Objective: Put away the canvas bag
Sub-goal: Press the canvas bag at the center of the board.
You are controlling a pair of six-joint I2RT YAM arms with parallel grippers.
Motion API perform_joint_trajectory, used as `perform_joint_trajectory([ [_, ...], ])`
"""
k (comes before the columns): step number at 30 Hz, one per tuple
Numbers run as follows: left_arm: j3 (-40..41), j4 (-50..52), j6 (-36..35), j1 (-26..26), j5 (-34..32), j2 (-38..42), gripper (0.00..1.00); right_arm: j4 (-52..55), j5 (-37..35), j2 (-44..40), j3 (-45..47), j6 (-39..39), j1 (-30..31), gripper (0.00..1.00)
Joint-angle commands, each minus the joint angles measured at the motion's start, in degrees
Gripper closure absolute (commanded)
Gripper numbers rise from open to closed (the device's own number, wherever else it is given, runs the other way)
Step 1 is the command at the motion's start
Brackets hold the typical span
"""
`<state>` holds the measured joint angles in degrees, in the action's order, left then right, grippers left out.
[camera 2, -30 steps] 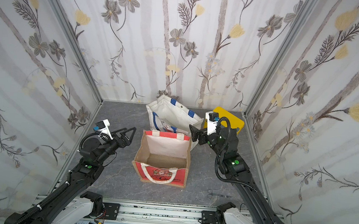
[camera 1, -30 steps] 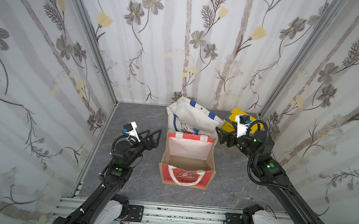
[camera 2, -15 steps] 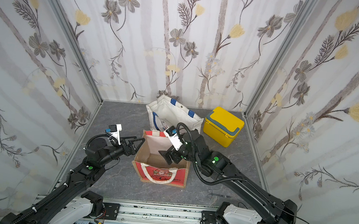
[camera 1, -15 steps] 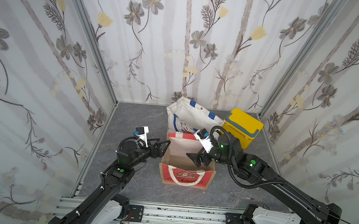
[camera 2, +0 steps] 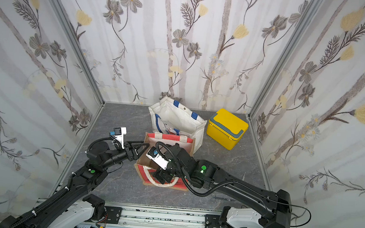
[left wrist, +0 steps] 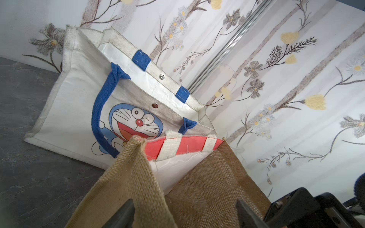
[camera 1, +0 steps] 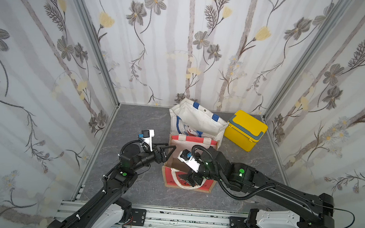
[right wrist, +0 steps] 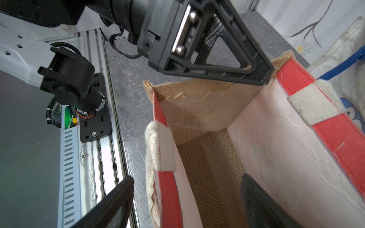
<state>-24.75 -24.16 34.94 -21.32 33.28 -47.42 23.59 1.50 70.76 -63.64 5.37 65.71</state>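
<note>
Two canvas bags stand mid-floor. The brown one with a red rim (camera 1: 193, 139) (camera 2: 168, 137) stands open and empty (right wrist: 213, 167). Behind it leans a white one with blue handles (camera 1: 196, 120) (camera 2: 176, 118) (left wrist: 79, 110). My left gripper (camera 1: 169, 150) (camera 2: 141, 148) (left wrist: 183, 215) is open and straddles the brown bag's left side wall (left wrist: 207, 177) at its top edge. My right gripper (camera 1: 190, 179) (camera 2: 160, 175) (right wrist: 187, 201) is open and straddles the bag's near wall, with one finger inside and one outside. The cream handle (right wrist: 158, 146) lies just ahead of it.
A yellow cooler box (camera 1: 245, 129) (camera 2: 227, 127) sits at the back right, beside the white bag. A small metal tool (camera 2: 217, 196) lies on the grey floor near the right arm's base. Flowered walls close three sides, and a metal rail (camera 1: 179, 218) runs along the front.
My right arm swung from beside the yellow box across to the brown bag's near wall. My left gripper moved right onto the bag's left wall. Both pairs of jaws narrowed a little.
</note>
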Motion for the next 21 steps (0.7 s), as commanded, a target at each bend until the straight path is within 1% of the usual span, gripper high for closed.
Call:
perform_joint_trajectory([
  [1,0.3,-1.0,0.2,-0.1,3.3,0.6,0.16,-2.2,-1.4,-0.4,1.5,2.5,0.3,0.32],
  [3,0.8,-0.9,0.0,-0.4,3.6,1.4,0.15,-3.8,-3.4,-1.2,3.5,3.1,0.2,0.43],
  [4,0.9,-0.4,-0.6,-0.6,3.5,1.9,0.15,-5.0,-3.4,-1.6,4.7,3.8,0.2,0.46],
  [5,0.8,0.5,-1.5,-1.0,3.0,2.4,0.15,-6.2,-3.1,-2.1,5.7,4.6,0.1,0.52],
  [6,0.7,1.3,-2.3,-1.4,2.3,2.8,0.15,-7.0,-3.0,-2.4,6.2,5.3,0.1,0.59],
  [8,0.6,2.2,-4.0,-2.7,1.3,3.4,0.15,-7.4,-2.5,-2.6,6.7,6.1,-0.5,0.81],
  [9,0.4,2.5,-4.6,-3.4,0.6,3.5,0.15,-7.1,-2.1,-2.5,6.6,6.1,-1.0,0.86],
  [10,0.5,2.9,-5.5,-4.2,-0.1,3.6,0.14,-6.6,-1.5,-2.3,6.4,6.2,-1.6,0.87],
  [13,1.4,1.7,-6.6,-5.9,-1.4,4.5,0.12,-4.8,0.7,-2.1,6.2,6.5,-3.6,0.97],
  [14,1.8,1.1,-7.0,-6.4,-1.5,4.8,0.12,-4.0,1.7,-2.2,6.2,6.7,-4.5,0.98],
  [16,2.8,0.1,-8.2,-7.7,-2.7,5.5,0.09,-2.5,3.8,-2.4,6.3,7.0,-6.4,0.98],
  [19,3.7,0.0,-10.9,-10.8,-5.4,5.6,0.00,-0.8,6.8,-3.0,6.2,7.2,-8.8,0.99],
  [21,3.4,1.4,-13.4,-13.7,-8.5,4.9,0.00,-0.2,7.8,-3.2,6.2,7.3,-9.5,0.99],
])
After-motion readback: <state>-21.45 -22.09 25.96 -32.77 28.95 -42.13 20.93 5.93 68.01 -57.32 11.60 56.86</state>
